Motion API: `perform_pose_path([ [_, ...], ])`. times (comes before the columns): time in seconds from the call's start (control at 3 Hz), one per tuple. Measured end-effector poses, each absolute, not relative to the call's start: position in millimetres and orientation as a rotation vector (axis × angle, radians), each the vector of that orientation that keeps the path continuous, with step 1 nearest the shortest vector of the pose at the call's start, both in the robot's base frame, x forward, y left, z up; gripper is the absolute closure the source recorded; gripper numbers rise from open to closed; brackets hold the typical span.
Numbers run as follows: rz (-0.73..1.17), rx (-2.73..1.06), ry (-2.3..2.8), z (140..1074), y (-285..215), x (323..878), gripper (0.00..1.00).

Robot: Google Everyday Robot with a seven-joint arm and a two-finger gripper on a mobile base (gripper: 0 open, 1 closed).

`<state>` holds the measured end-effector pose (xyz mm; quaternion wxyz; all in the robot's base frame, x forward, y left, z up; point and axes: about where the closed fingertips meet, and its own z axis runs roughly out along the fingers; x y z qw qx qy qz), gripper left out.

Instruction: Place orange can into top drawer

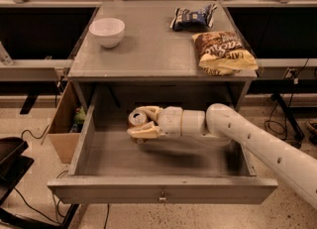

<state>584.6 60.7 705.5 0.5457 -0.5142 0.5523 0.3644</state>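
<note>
The top drawer (163,191) is pulled open below the table, its grey front panel with a small knob facing me. My gripper (141,123) reaches into it from the right, over the back left part of the drawer floor. Its pale fingers (146,132) are opening around the orange can (137,118), whose silver top with the pull tab shows between them. The can's body is mostly hidden by the fingers. I cannot tell whether the can rests on the drawer floor or hangs just above it.
On the grey tabletop (148,49) stand a white bowl (107,31) at the left, a blue snack bag (192,17) at the back and a brown chip bag (223,52) at the right. A cardboard box (67,124) stands left of the drawer.
</note>
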Motion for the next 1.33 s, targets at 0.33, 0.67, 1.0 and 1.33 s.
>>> perform_pose_path([
  [0.33, 0.864, -1.219, 1.310, 705.5, 60.7, 584.6, 0.28],
  [0.67, 0.864, -1.219, 1.310, 705.5, 60.7, 584.6, 0.05],
  [1.0, 0.864, -1.220, 1.310, 705.5, 60.8, 584.6, 0.00],
  [1.33, 0.864, -1.220, 1.310, 705.5, 60.8, 584.6, 0.00],
])
